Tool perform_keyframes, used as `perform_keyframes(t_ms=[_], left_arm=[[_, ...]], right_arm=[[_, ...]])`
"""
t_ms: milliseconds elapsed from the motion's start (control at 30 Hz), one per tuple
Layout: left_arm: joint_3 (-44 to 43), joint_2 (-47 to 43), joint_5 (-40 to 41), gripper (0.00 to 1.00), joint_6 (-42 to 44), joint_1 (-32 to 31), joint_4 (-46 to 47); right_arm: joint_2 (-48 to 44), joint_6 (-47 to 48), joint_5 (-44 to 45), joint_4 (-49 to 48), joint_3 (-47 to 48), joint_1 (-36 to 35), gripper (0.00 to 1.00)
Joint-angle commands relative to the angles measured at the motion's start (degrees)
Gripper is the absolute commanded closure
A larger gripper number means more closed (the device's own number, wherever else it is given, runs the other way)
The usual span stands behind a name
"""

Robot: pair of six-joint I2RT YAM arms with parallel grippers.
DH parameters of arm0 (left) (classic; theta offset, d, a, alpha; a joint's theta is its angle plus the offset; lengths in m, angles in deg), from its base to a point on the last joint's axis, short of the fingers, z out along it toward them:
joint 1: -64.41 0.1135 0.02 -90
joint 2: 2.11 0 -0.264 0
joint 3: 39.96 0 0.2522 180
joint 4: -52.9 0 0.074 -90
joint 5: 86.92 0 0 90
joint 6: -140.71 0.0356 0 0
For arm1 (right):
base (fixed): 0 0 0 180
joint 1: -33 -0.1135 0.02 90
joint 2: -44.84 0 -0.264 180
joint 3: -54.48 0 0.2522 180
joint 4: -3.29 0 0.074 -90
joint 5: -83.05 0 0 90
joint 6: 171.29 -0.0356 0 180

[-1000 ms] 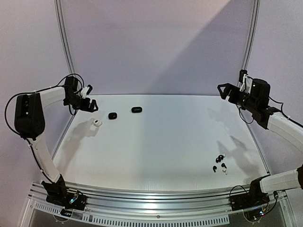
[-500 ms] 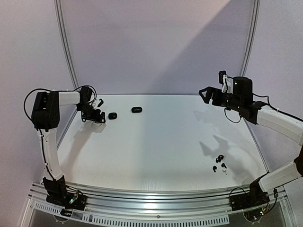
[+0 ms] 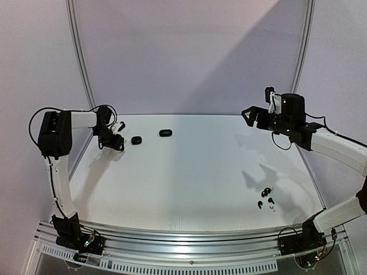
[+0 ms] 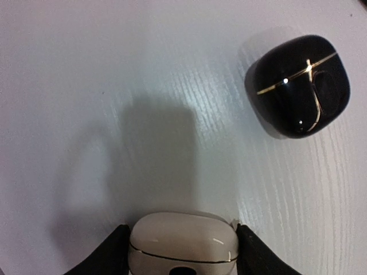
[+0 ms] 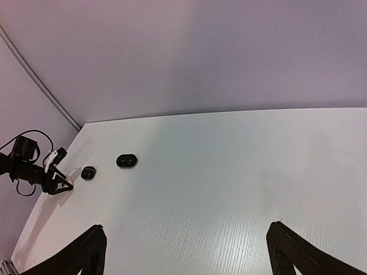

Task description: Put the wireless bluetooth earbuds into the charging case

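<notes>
Earbuds (image 3: 265,198) lie untouched — left gripper (image 4: 180,236), stretched low, clasps whitish case (image 4: 182,247); right gripper (image 5: 186,232) hovers high, spread wide.

High rear view spans the table (image 3: 189,177); all views share one black case (image 3: 136,140).

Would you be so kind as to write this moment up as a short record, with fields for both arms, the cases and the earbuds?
Left fingers: closed against both sides of the white case, at the table's far left
White case: lid shut
First black case: lid shut, near the white case, not touching it
Second black case: further right, alone
Right fingers: wide apart, empty, raised over the far right
Earbuds: small cluster at the near right, none in a case
</notes>
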Motion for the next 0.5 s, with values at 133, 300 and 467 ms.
perform_keyframes(t_ms=[133,300,467], left_arm=[[1.5,-1.5,-1.0,0.65,2.2,-0.1,-2.9],[2.3,-4.2,-1.9,0.94,2.1,-0.1,-2.4],[2.2,-10.2,-2.9,1.00,3.6,-1.4,-2.0]], right_arm=[[1.1,-0.1,0.4,0.8,1.8,-0.4,0.01],[0.8,-0.3,0.1,0.8,1.9,-0.5,0.01],[0.2,-1.5,-0.4,0.8,3.3,-0.6,0.01]])
